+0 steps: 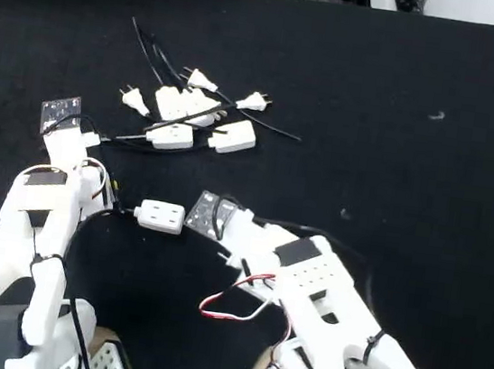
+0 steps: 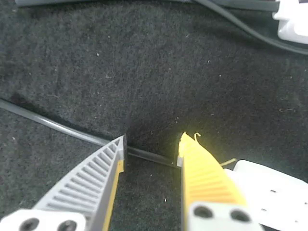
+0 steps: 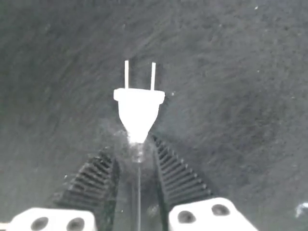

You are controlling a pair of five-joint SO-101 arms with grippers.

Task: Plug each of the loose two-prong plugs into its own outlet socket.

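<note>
1. The right gripper (image 3: pixel 134 150) is clenched on the narrow tail of a white plastic two-prong plug (image 3: pixel 138 111); the plug's thin cord runs back between the two dark ribbed fingers (image 3: pixel 175 173); its two metal prongs point straight away from the wrist, over the black cloth table (image 3: pixel 250 72).
2. The left gripper (image 2: pixel 151 144) is released: a grey ribbed finger (image 2: pixel 96 178) and a yellow-padded finger (image 2: pixel 207 183) stand apart with their tips down near the cloth; a thin dark cable (image 2: pixel 53 126) runs across the gap right at the tips; a white plastic block (image 2: pixel 269 192) lies just beside the yellow finger, though I cannot tell which socket it is.
3. In the high view a white oblong outlet socket (image 1: pixel 159 216) lies alone on the cloth between the two arms; it sits just beside the head of the right arm (image 1: pixel 307 279), and the left arm (image 1: pixel 38 212) stands on its other side.
4. Farther out from the arms lies a tangle of black cords and white parts: a first spare socket (image 1: pixel 185 104), a second spare socket (image 1: pixel 171 136) and a third spare socket (image 1: pixel 233 135) lie close together; around them a first loose plug (image 1: pixel 133 99), a second loose plug (image 1: pixel 202 79) and a third loose plug (image 1: pixel 254 102) lie on the cloth with their prongs bare.
</note>
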